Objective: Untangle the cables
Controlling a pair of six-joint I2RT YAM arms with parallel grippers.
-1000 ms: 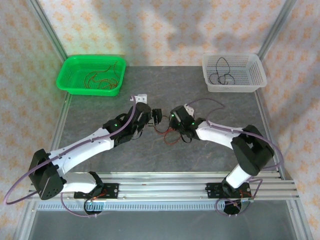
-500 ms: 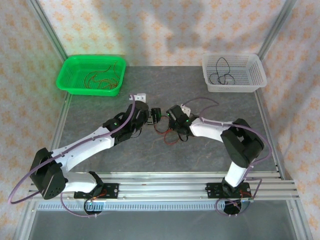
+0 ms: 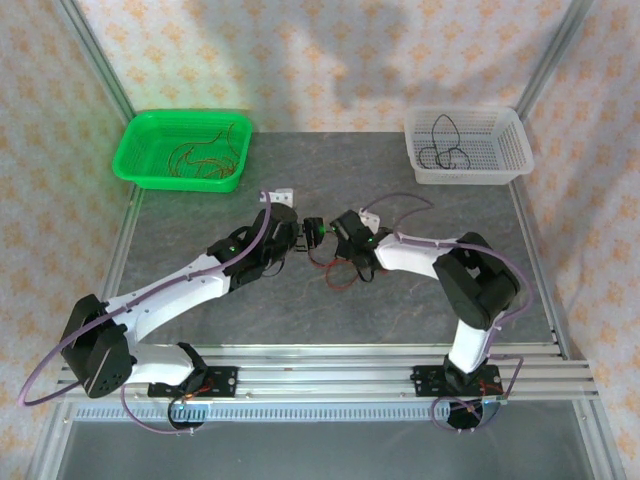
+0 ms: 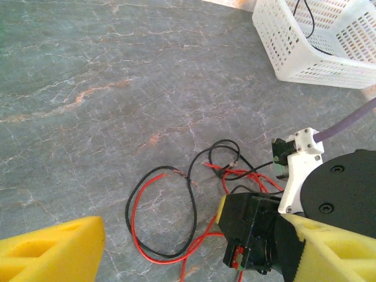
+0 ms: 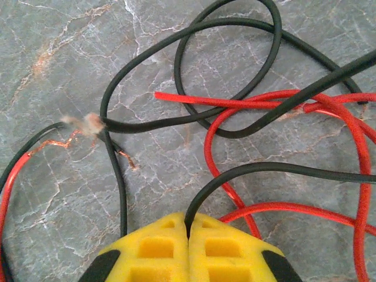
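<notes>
The cables (image 3: 338,272) lie as a loose tangle of thin red and black wires on the grey table (image 3: 200,230) between my two arms. My right gripper (image 5: 188,226) is low over them, its yellow fingers (image 5: 235,252) shut on a black cable (image 5: 235,173) that curves off to the right. Red strands cross under that cable. My left gripper (image 4: 194,258) hovers open beside the tangle, its yellow fingers (image 4: 53,252) wide apart over a red and black loop (image 4: 170,247). The right gripper's black body (image 4: 252,235) sits close to my left gripper's right finger.
A green basket (image 3: 140,170) holding red wires stands at the back left. A white basket (image 3: 515,165) holding black wires stands at the back right, and its corner (image 4: 282,41) shows in the left wrist view. Bare copper wire ends (image 5: 88,126) lie left of the pinch.
My right gripper has closed onto the black cable and edged left toward the left gripper. The right arm's elbow swung inward. The left arm barely moved.
</notes>
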